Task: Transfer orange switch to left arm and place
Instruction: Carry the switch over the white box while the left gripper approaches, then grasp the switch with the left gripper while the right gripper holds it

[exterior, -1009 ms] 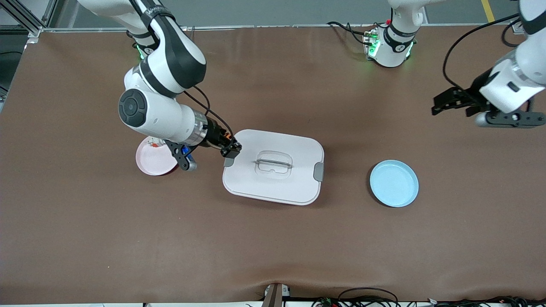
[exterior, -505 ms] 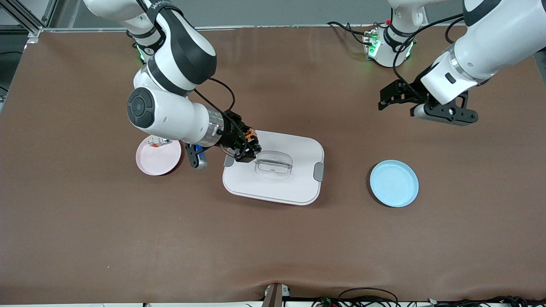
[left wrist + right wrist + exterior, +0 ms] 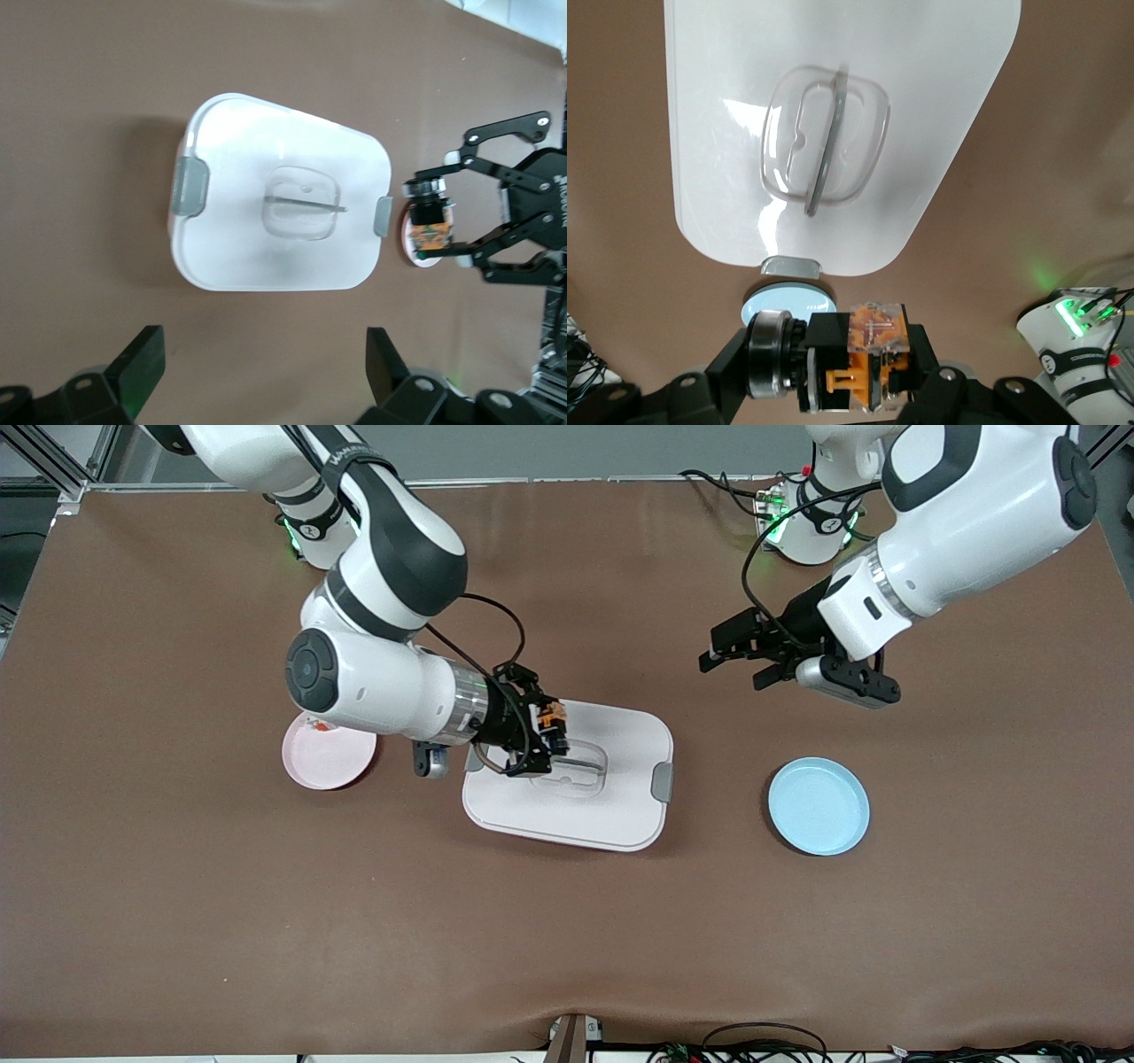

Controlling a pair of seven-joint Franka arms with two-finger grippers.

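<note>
Orange switch point(image 3: 549, 722) sits clamped in the right pincer point(image 3: 539, 737), hanging over the white box point(image 3: 611, 815) by its recessed handle. The left pincer point(image 3: 740, 657), jaws spread and empty, hovers over bare counter point(image 3: 567, 939) toward the left arm's end. The switch's long axis looks set crosswise between the right pincer's fingers, so a handover would likely mean closing that gap above the box.
</note>
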